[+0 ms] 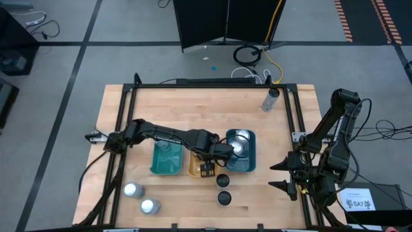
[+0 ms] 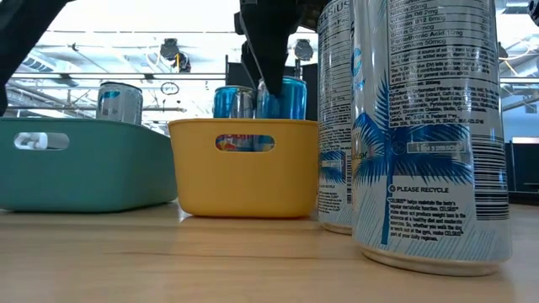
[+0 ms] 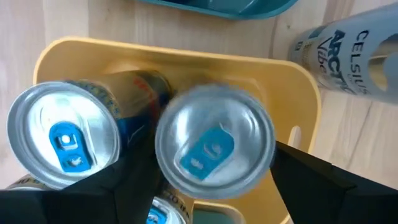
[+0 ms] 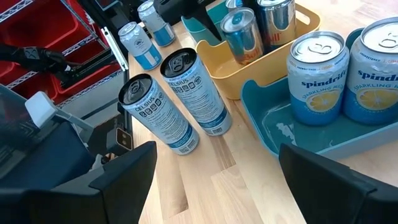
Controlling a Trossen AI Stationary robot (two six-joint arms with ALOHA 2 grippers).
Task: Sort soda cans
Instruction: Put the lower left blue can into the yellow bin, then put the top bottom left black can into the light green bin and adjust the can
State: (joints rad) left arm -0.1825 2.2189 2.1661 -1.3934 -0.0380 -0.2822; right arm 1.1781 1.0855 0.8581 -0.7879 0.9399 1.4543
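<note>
On the table's near left corner stand two silver-topped cans (image 1: pixel 132 190), well apart from my left gripper (image 1: pixel 207 169). Next comes the teal tray (image 1: pixel 156 169) with one can in it, then the yellow tray (image 1: pixel 193 170), over which my left gripper hangs. My left wrist view shows what the overhead one hides: a blue can with a silver lid and blue tab (image 3: pixel 214 146) standing in the yellow tray between my two dark fingers (image 3: pixel 323 180), which are spread either side of it; I cannot tell whether they touch its wall. Beside it sits a second blue-tabbed can (image 3: pixel 62 142), and a third peeks out lower down.

Just in front of the yellow tray are two tall dark-topped Celsius cans (image 1: pixel 223 180), printed white with blue palms in the low view (image 2: pixel 429 126). Further right, the blue tray (image 1: pixel 251 164) holds two Spindrift cans (image 4: pixel 317 74), legible only from my right wrist.

A lone can (image 1: pixel 270 100) stands by the far right edge. My right gripper (image 1: pixel 283 175) waits over the table's right side, fingers spread with nothing between them.
</note>
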